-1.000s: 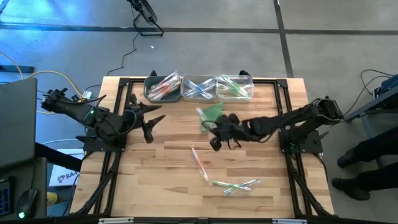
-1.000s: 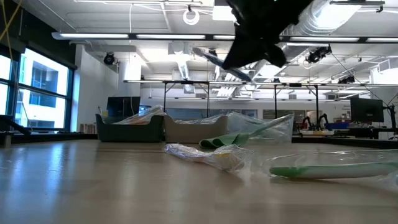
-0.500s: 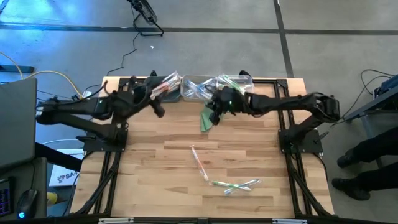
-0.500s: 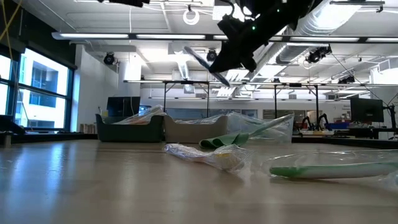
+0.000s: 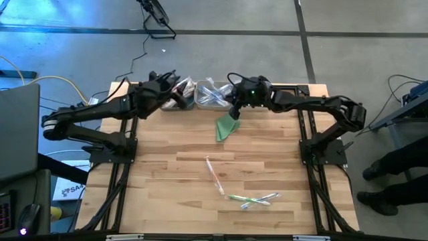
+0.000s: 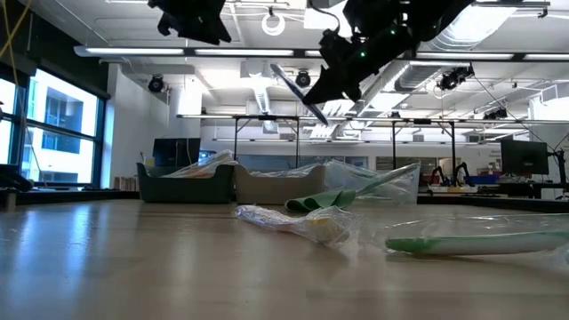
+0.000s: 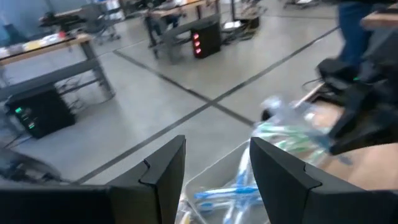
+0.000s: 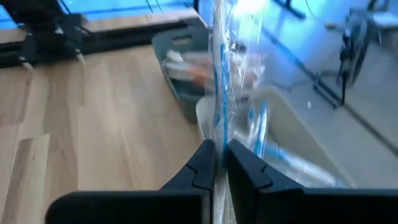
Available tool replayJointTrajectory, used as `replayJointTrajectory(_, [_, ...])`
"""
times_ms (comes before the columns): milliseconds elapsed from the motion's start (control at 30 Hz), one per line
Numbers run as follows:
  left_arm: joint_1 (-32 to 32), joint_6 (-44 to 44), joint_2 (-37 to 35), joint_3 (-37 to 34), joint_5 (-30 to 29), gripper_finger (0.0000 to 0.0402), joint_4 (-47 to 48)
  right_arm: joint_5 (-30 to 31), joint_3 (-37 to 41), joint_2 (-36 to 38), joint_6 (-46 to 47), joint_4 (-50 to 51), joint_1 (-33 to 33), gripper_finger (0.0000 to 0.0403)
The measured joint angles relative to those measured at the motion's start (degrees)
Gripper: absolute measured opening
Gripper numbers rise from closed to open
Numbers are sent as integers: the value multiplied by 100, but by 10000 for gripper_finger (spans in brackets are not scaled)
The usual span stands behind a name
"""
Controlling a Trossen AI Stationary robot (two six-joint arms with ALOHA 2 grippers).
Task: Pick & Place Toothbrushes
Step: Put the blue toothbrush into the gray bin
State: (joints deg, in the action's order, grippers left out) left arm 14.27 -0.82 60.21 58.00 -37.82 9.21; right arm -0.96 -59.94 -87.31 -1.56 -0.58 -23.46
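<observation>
So I'm working over a pale wooden table (image 5: 167,187), and a few wrapped toothbrushes (image 5: 253,199) are lying loose near its front edge. Further back a folded green cloth (image 5: 227,126) is sitting mid-table. My right gripper (image 8: 216,163) is pinching tight on a blue wrapped toothbrush (image 8: 219,74), hanging over the middle bin (image 5: 212,96) of three along the far edge. My left gripper (image 7: 214,165) is hovering spread apart above the left bin (image 5: 175,98). Beyond: grey floor, desks, big windows. Some large letters are readable on the white box at the left.
</observation>
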Motion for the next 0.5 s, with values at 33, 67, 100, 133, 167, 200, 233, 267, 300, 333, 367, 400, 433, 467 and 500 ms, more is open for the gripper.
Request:
replayJointTrajectory(33, [66,-20,27,0,-1,175,9,-81,0,0,-121,-85,-41,15])
replayJointTrajectory(67, [121,-66,47,0,-2,175,39,-122,0,0,-219,-183,-72,15])
replayJointTrajectory(100, [185,-97,71,0,-2,175,-5,-132,0,0,-307,-258,-100,15])
replayJointTrajectory(133, [227,-100,76,0,0,175,-32,-133,0,0,-356,-315,-117,15])
replayJointTrajectory(167, [258,-96,76,0,-2,175,-11,-116,0,-15,-394,-386,-137,15])
replayJointTrajectory(200, [296,-88,76,0,-2,175,-12,-108,0,-32,-429,-484,-146,15])
replayJointTrajectory(233, [339,-49,76,0,-2,175,-19,-107,-2,-48,-444,-554,-158,15])
replayJointTrajectory(267, [379,21,62,0,-1,175,-21,-108,-1,-77,-451,-595,-178,15])
replayJointTrajectory(300, [428,95,47,0,-1,175,-18,-107,0,-117,-460,-682,-184,15])
replayJointTrajectory(333, [486,180,37,0,-2,175,-32,-104,-2,-160,-461,-773,-184,15])
replayJointTrajectory(367, [544,253,34,0,-4,175,-70,-101,-2,-214,-461,-849,-184,15])
replayJointTrajectory(400, [593,332,34,0,-5,175,-94,-101,-4,-270,-461,-938,-184,15])
replayJointTrajectory(433, [649,404,37,0,-9,175,-104,-101,-44,-321,-443,-943,-184,15])
replayJointTrajectory(467, [706,494,37,0,-7,175,-146,-97,-103,-393,-426,-947,-182,15])
replayJointTrajectory(500, [768,584,37,0,-9,175,-220,-93,-190,-478,-421,-946,-174,15])
